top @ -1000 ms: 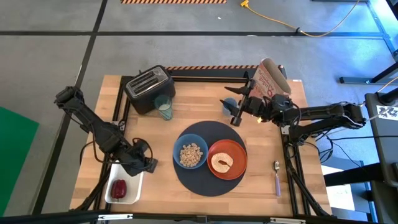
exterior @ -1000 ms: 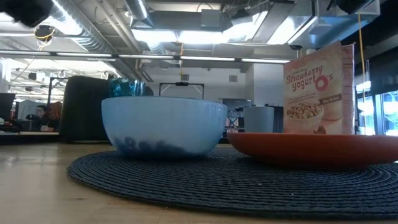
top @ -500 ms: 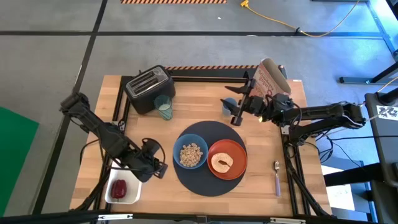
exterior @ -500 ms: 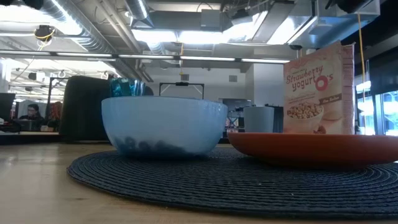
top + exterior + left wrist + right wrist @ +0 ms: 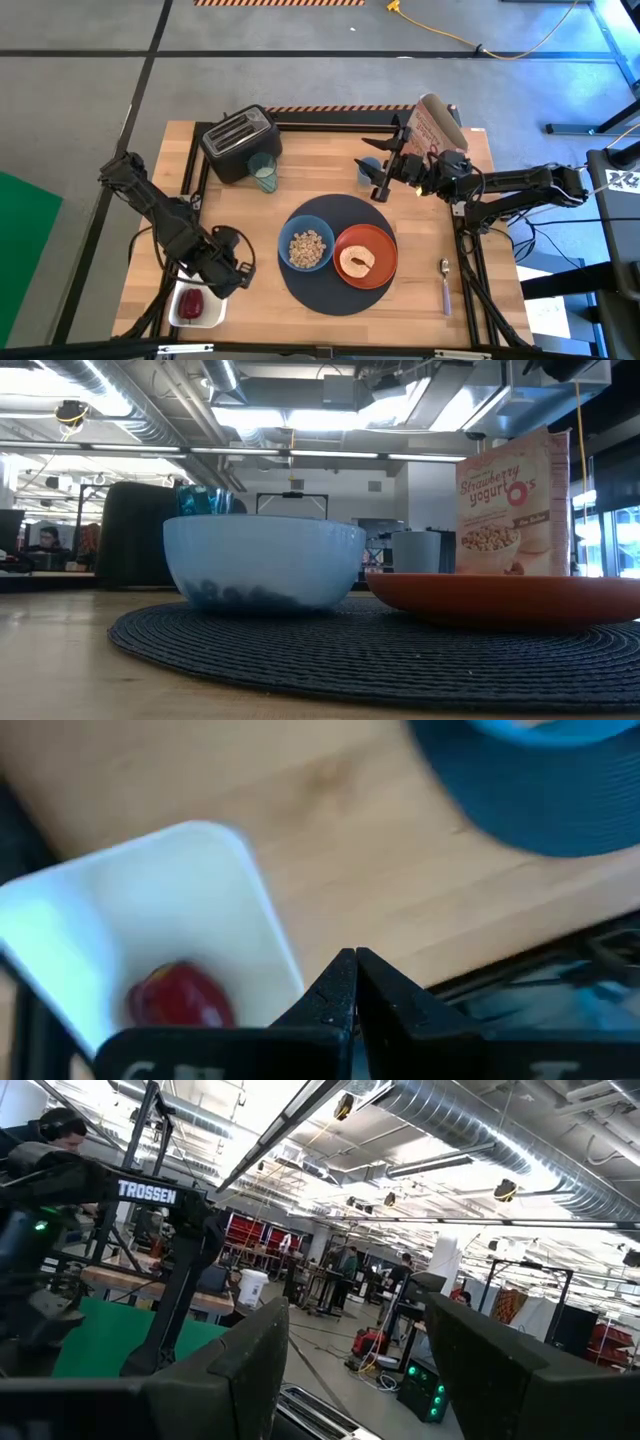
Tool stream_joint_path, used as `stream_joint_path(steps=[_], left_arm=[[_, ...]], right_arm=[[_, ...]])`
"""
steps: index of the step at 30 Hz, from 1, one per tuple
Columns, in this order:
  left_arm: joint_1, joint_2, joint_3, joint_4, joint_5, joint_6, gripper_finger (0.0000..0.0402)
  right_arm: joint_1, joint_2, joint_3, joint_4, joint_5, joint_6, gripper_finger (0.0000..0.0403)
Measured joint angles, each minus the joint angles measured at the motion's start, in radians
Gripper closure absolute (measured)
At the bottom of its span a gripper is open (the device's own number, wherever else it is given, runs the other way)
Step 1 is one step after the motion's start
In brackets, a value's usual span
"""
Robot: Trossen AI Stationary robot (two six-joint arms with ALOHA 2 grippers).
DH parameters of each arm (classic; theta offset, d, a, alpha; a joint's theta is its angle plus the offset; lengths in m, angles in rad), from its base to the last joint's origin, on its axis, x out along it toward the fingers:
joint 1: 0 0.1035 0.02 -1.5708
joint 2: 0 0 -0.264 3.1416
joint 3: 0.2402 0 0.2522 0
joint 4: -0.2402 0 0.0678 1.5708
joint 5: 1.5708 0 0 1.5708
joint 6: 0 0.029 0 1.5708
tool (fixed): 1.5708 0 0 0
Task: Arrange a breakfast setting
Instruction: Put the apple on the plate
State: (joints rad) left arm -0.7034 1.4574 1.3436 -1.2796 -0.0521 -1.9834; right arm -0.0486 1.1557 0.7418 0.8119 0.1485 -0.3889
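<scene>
The dark blue-grey mat [image 5: 335, 215] lies at the table's middle. On it stand the blue bowl [image 5: 306, 248] with cereal and the orange plate [image 5: 385, 250]; the round toasted bread [image 5: 357, 262] lies on the plate. The teal glass [image 5: 263, 172] stands by the toaster. The purple-handled spoon [image 5: 445, 283] lies flat, right of the mat. The dark-red fruit [image 5: 180, 998] lies in a white tray [image 5: 120, 890] at the near left. My left gripper [image 5: 354, 960] is shut and empty, pointing down above the tray's right rim. My right gripper [image 5: 355, 1370] hangs open at the far right, aimed up into the room.
A black toaster [image 5: 238, 142] stands at the far left and a red-and-white cereal box [image 5: 435, 125] at the far right. A small blue-grey cup [image 5: 368, 170] sits under the right gripper. Bare wood lies between the tray and the mat.
My left gripper has risen and tipped more steeply downward. It swung briefly toward the mat, then came back, and now sits over the tray's right rim. The fruit stays in the tray.
</scene>
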Motion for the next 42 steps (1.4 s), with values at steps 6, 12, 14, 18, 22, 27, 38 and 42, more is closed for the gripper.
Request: stream_joint_path(steps=[6, 12, 14, 18, 22, 27, 38, 42], left_arm=[[-0.014, 0.058, -0.001, -0.065, 0.053, -0.108, 0.037], [-0.016, 0.102, -0.001, -0.086, 0.232, -0.196, 0.0309], [-0.032, 0.119, -0.001, -0.069, 0.233, -0.214, 0.0285], [-0.068, 0.18, -0.001, -0.04, 0.247, -0.24, 0.024], [-0.099, 0.252, -0.001, -0.045, 0.333, -0.233, 0.0206], [-0.109, 0.313, -0.001, -0.07, 0.437, -0.174, 0.019], [-0.118, 0.356, -0.113, 0.027, 0.596, -0.138, 0.0169], [-0.12, 0.356, -0.154, 0.09, 0.589, -0.185, 0.0143]], right_arm=[[0.0, 0.0, 0.0, -0.001, 0.0, -0.001, 0.0177], [0.0, 0.0, 0.0, -0.005, 0.001, -0.001, 0.0177], [0.0, 0.0, 0.0, -0.007, 0.001, -0.001, 0.0177], [0.0, 0.0, 0.0, -0.007, 0.001, -0.001, 0.0177], [0.0, 0.0, 0.0, -0.006, 0.001, -0.002, 0.0178], [0.0, 0.0, 0.0, -0.006, 0.001, -0.002, 0.0177], [0.0, 0.0, 0.0, -0.007, 0.001, -0.003, 0.0178], [0.0, 0.0, 0.0, -0.008, 0.001, -0.008, 0.0178]])
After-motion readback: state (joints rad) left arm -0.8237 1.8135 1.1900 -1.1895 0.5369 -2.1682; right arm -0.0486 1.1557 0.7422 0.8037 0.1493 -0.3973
